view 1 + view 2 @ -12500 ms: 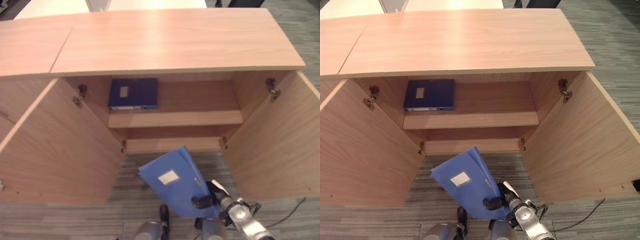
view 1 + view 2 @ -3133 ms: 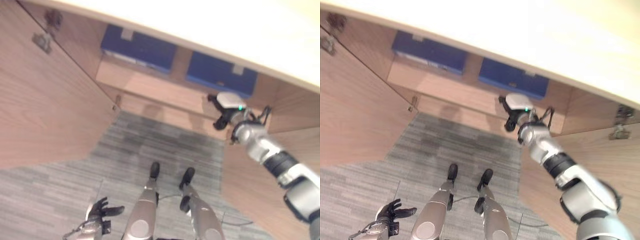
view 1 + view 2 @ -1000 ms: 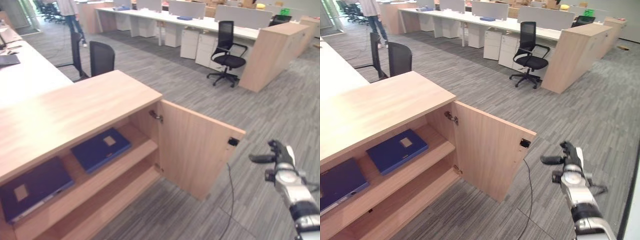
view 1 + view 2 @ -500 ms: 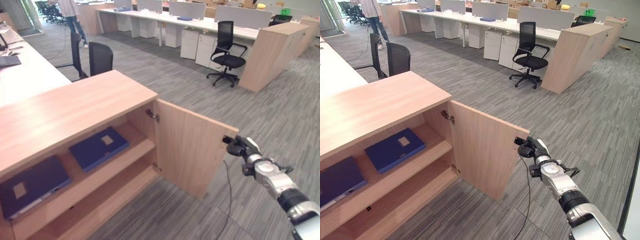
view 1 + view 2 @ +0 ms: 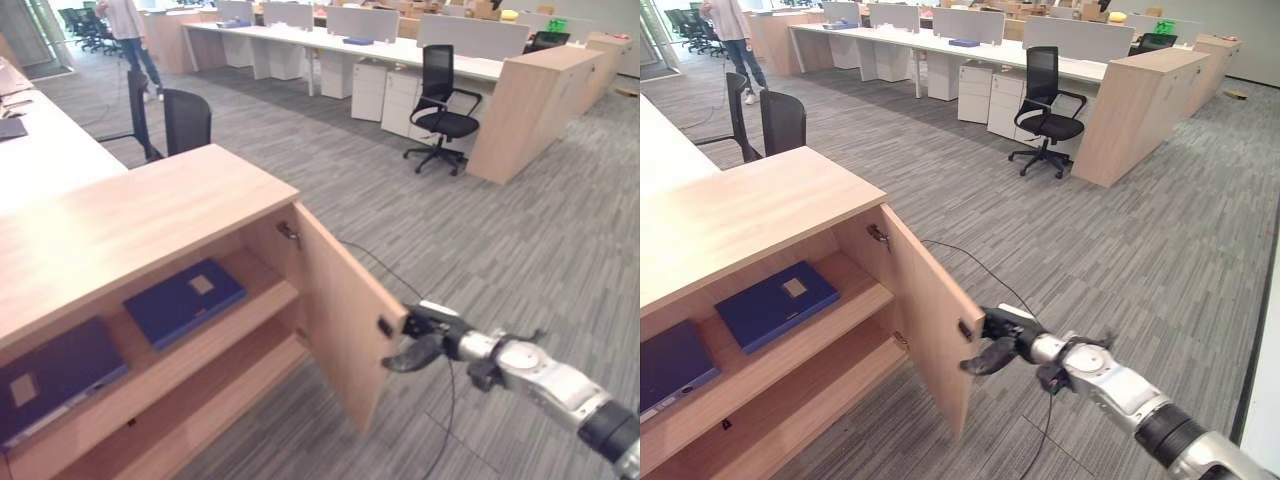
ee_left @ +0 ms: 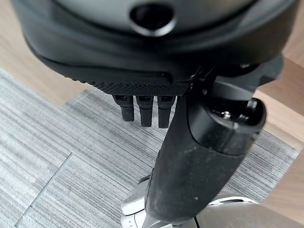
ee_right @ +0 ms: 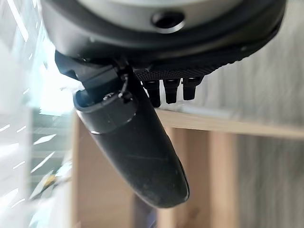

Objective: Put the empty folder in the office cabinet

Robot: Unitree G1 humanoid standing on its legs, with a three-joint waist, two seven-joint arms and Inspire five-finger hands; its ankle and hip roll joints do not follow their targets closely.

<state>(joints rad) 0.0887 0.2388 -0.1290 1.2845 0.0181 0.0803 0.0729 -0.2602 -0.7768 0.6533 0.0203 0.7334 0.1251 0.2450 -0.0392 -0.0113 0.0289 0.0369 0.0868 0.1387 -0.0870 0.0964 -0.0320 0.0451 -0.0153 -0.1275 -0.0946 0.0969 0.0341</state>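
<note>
A low light-wood office cabinet stands at the left with its right door partly open, swung out towards the grey striped carpet. On its upper shelf lie two flat dark-blue folders, one mid-shelf, the other at the far left edge. The robot's right hand touches the door's free edge, fingers against it. Far behind, a black office chair stands by long white benches; a person stands at the far left.

Right hand extended forward, fingers relaxed.
</note>
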